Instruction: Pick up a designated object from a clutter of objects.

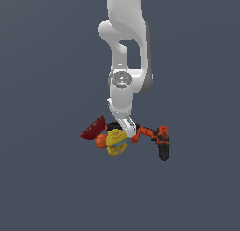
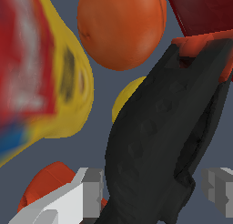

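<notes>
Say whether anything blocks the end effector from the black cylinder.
Nothing visible does: in the wrist view the black cylinder lies between the end effector fingers, with the orange ball and yellow object clear of that gap.

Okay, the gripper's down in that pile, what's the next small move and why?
Probably close the gripper: in the wrist view its fingers stand apart on either side of a black body, apparently the grip of a tool. I can't tell whether it is low enough yet.
</notes>
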{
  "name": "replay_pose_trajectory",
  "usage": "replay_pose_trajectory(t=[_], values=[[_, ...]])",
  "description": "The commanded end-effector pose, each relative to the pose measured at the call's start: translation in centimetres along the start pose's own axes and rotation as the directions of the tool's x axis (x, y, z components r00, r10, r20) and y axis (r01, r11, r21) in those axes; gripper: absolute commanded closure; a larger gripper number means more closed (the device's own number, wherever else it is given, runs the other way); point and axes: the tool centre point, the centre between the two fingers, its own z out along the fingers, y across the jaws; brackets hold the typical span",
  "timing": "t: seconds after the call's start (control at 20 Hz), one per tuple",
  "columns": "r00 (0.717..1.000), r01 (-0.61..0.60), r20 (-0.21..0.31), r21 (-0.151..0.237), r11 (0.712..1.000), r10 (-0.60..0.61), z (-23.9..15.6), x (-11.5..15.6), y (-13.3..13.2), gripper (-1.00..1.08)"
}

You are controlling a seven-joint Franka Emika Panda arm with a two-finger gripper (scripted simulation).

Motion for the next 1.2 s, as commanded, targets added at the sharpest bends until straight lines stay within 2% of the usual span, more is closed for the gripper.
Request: replay_pose_trajectory(t=[0.0,0.1,0.15,0.65,1.15], values=[[1.000,-0.007,0.007,-0.016,1.000,0.007,0.8,0.1,0.7,1.08],[1.000,-0.007,0.007,-0.016,1.000,0.007,0.8,0.1,0.7,1.08],[1.000,0.000,0.000,0.000,1.000,0.000,0.0,0.0,0.0,1.08],[1.000,-0.001,0.000,-0.001,1.000,0.001,-2.4,1.0,-0.3,1.08],[1.000,-0.002,0.002,-0.004,1.000,0.002,-9.4,4.1,-1.2,1.08]])
